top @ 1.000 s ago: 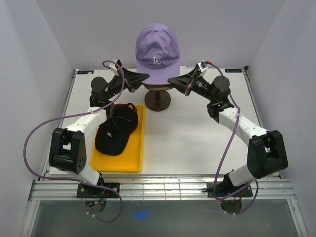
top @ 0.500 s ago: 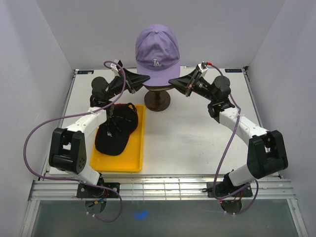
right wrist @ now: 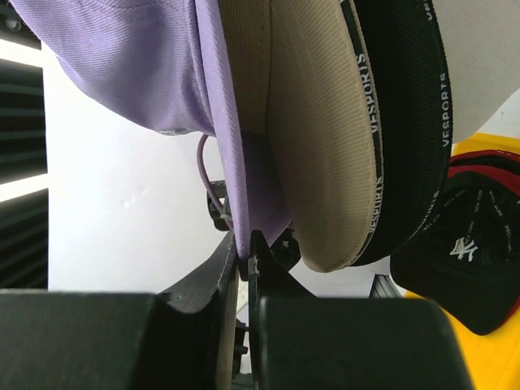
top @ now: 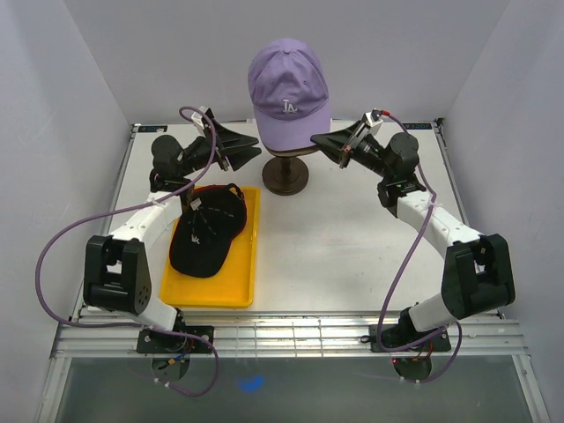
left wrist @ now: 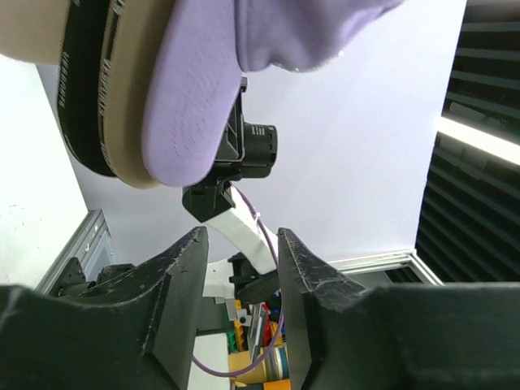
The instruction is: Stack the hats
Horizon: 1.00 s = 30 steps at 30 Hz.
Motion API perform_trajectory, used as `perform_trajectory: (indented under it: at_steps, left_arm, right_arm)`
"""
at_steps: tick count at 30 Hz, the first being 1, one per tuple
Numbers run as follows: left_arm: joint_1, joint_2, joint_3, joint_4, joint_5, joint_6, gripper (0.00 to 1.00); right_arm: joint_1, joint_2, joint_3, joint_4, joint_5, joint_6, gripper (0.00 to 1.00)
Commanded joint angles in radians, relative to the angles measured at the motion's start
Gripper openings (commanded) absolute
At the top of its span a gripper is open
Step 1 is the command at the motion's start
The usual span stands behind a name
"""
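Note:
A lavender hat with a white LA [top: 288, 92] tops the hats piled on the stand at the back centre. In the wrist views its brim [left wrist: 195, 97] lies over a tan brim [left wrist: 130, 122] [right wrist: 317, 146] and a black brim [right wrist: 406, 122]. My right gripper [top: 315, 139] [right wrist: 246, 252] is shut on the lavender hat's right edge. Just left of the pile, my left gripper [top: 258, 141] [left wrist: 241, 276] is open with nothing between its fingers. A black hat with a white NY [top: 207, 233] [right wrist: 463, 268] lies in the tray, and dark red fabric shows at its top.
The yellow tray [top: 238, 286] sits front left beside the left arm. A dark round stand [top: 285, 176] carries the pile at the back centre. Purple cables loop from both arms. White walls close in the back and both sides.
The left gripper has opened, let go of the lavender hat and drawn back to the left. The lavender hat has shifted slightly right and up with the right gripper.

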Motion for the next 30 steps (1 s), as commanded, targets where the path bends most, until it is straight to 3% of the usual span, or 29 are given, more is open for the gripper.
perform_trajectory:
  at_steps: [1,8,13,18,24,30]
  left_arm:
    - [0.008,-0.053,0.018,0.024,0.029,0.013,0.51]
    - [0.008,-0.053,0.011,0.029,0.026,0.018,0.54]
    - [0.009,-0.056,-0.001,0.035,0.029,0.008,0.54]
    - [0.017,-0.061,-0.010,0.046,0.032,0.001,0.54]
    - [0.023,-0.059,-0.013,0.056,0.035,-0.008,0.54]
    - [0.035,-0.064,-0.010,0.066,0.044,-0.007,0.54]
  right_arm:
    - [-0.030,-0.009,0.024,-0.126,0.097,-0.007,0.08]
    - [-0.030,-0.035,0.075,-0.267,0.124,-0.074,0.10]
    - [-0.031,-0.055,0.078,-0.324,0.150,-0.100,0.29]
    - [-0.033,-0.061,0.070,-0.341,0.150,-0.108,0.41]
    - [-0.036,-0.084,0.065,-0.353,0.164,-0.123,0.42]
    - [-0.053,-0.141,0.093,-0.482,0.208,-0.226,0.43]
